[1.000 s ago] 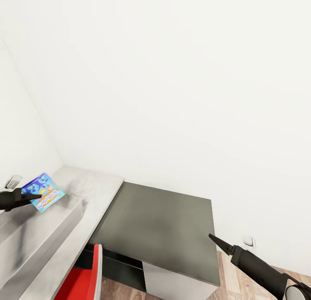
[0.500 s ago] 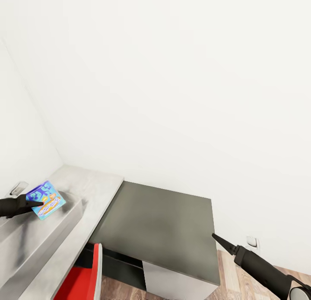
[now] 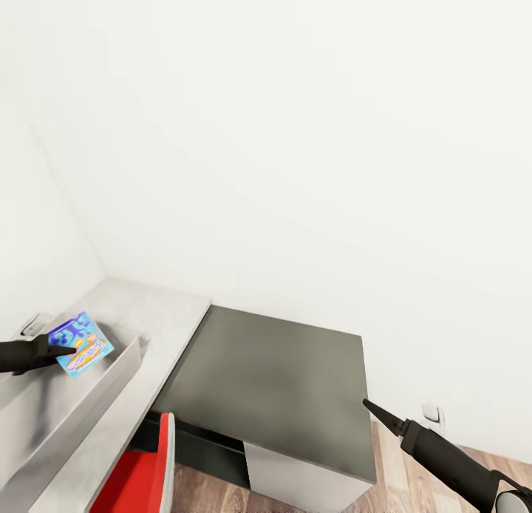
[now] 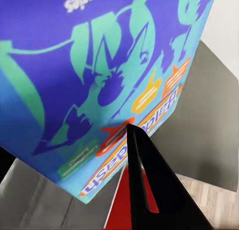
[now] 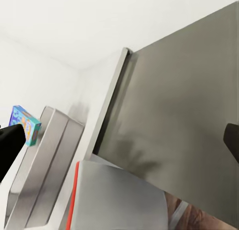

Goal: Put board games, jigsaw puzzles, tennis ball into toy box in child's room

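Board game (image 3: pixel 80 344) lowered over toy box (image 3: pixel 89 384) rim

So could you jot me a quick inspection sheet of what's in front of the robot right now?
Surface: pale grey table in the room corner, with a lower dark-topped cabinet beside it.
Job's things: blue board game held tilted over the grey toy box, not yet set down; nothing seen lying in the part of the box that shows.
Clutter: a red chair tucked by the table.
Grippers: left gripper shut on the board game; right gripper holds nothing, over the cabinet's near corner, jaws wide open.
Cables: nothing seen.
Surroundings: white walls, wood-plank floor.
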